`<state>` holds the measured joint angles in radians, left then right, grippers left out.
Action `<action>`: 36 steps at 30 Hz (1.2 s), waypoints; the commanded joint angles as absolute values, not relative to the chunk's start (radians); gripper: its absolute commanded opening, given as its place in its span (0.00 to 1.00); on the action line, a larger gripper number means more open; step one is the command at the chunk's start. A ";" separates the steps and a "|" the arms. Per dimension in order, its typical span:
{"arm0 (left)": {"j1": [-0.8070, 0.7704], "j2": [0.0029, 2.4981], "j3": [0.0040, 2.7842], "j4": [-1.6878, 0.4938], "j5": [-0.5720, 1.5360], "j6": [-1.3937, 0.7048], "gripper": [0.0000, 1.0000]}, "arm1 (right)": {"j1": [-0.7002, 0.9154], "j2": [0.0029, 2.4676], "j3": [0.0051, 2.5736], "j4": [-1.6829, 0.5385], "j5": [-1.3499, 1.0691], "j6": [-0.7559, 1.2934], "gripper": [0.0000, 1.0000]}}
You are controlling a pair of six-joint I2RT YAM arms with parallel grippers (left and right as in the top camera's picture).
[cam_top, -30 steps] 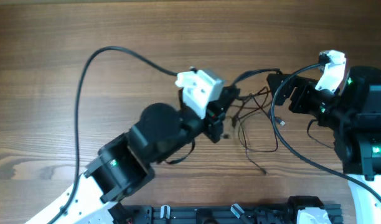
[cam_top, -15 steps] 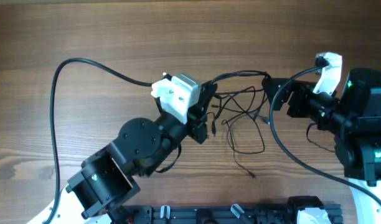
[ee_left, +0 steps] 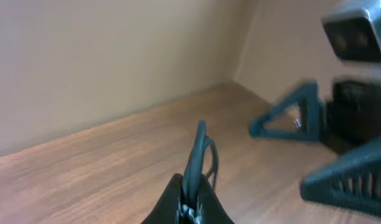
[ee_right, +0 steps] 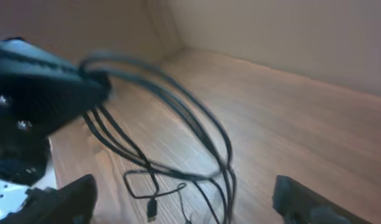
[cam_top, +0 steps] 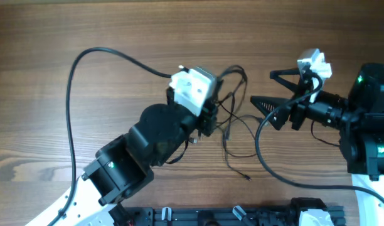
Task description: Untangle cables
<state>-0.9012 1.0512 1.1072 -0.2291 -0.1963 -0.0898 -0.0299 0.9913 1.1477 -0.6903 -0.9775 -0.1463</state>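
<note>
Left gripper (ee_left: pixel 190 205) clenches the cables (ee_left: pixel 195 154); right gripper (cam_top: pixel 261 86) gapes just beside them.

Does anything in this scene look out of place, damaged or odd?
Only the cables: a tangled bunch, pinched in the shut left gripper and raised, loose ends trailing on the table. The right gripper is open and holds nothing. No damage shows.

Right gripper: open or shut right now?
Open. In the overhead view the right gripper has its jaws wide apart with nothing clamped between them. In the right wrist view the cables loop ahead of it.
</note>
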 commanded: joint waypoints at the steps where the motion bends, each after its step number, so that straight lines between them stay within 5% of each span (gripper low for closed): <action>1: -0.899 1.049 1.132 -0.225 0.039 0.089 0.04 | -0.033 0.943 1.141 -0.677 -1.031 -0.302 0.79; 6: -0.899 1.050 1.132 -0.225 0.182 0.207 0.04 | -0.033 0.891 1.141 -0.654 -1.031 -0.447 0.56; 14: -0.900 1.050 1.132 -0.201 0.221 0.205 0.04 | -0.033 0.891 1.141 -0.651 -1.080 -0.446 0.37; 17: -0.900 1.050 1.132 -0.167 0.221 0.202 0.17 | -0.033 0.891 1.141 -0.651 -1.100 -0.446 0.35; 19: -0.899 1.059 1.132 -0.147 0.220 0.202 0.22 | -0.033 0.891 1.141 -0.651 -1.127 -0.444 0.05; 23: -0.899 1.076 1.132 -0.139 0.200 0.197 0.15 | -0.033 0.891 1.140 -0.675 -1.087 -0.429 0.04; 24: -0.899 1.076 1.132 -0.147 0.165 0.179 0.21 | -0.033 0.891 1.140 -0.674 -1.049 -0.402 0.04; 26: -0.899 1.076 1.132 -0.210 0.065 0.168 0.54 | -0.033 0.891 1.140 -0.674 -0.936 -0.320 0.05; 31: -0.899 1.145 1.132 -0.511 -0.018 0.176 0.86 | -0.033 0.891 1.140 -0.677 -0.582 -0.005 0.59; 33: -0.899 1.215 1.132 -0.588 -0.043 0.176 0.88 | -0.033 0.891 1.140 -0.683 -0.516 0.060 0.70; 36: -0.898 1.355 1.132 -0.599 -0.126 0.175 0.91 | -0.033 0.891 1.140 -0.701 -0.515 0.059 0.71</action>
